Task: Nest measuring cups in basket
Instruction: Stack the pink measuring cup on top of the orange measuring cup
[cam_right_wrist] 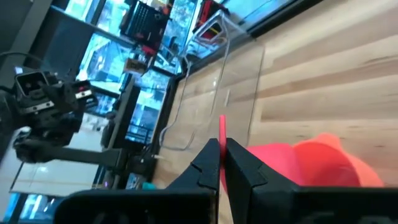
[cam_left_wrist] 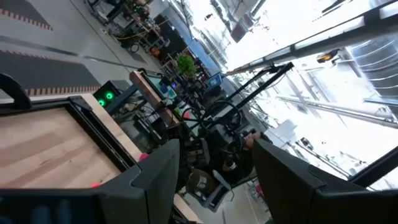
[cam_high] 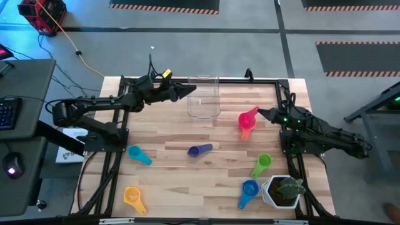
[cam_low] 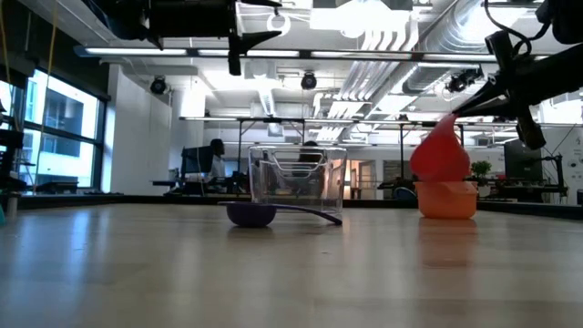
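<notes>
My right gripper (cam_high: 262, 113) is shut on the pink cup (cam_high: 248, 117), right of the clear basket (cam_high: 203, 97). In the low view the pink cup (cam_low: 440, 153) sits tilted on an orange cup (cam_low: 446, 199) that stands on the table. My left gripper (cam_high: 187, 89) hovers open and high at the basket's left side, holding nothing; the left wrist view shows its fingers apart (cam_left_wrist: 211, 180). The purple cup (cam_high: 200, 150) lies in front of the basket. The teal cup (cam_high: 137, 154), green cup (cam_high: 261, 164), blue cup (cam_high: 249, 187) and yellow-orange cup (cam_high: 133, 197) lie apart on the table. My right gripper (cam_right_wrist: 222, 155) pinches the pink cup's flat handle (cam_right_wrist: 222, 132) between both fingers, the handle standing on edge in the gap. The fingers come from the table's right, slanting down. The cup's bowl (cam_right_wrist: 311, 163) hangs tilted beyond the fingertips, its lower part at the orange cup's mouth (cam_low: 446, 185).
A white pot with a green plant (cam_high: 284, 190) stands at the near right corner, close to the blue and green cups. The black frame rail (cam_high: 250, 79) runs along the table's far edge behind the basket. Bare wood lies between the basket and the purple cup.
</notes>
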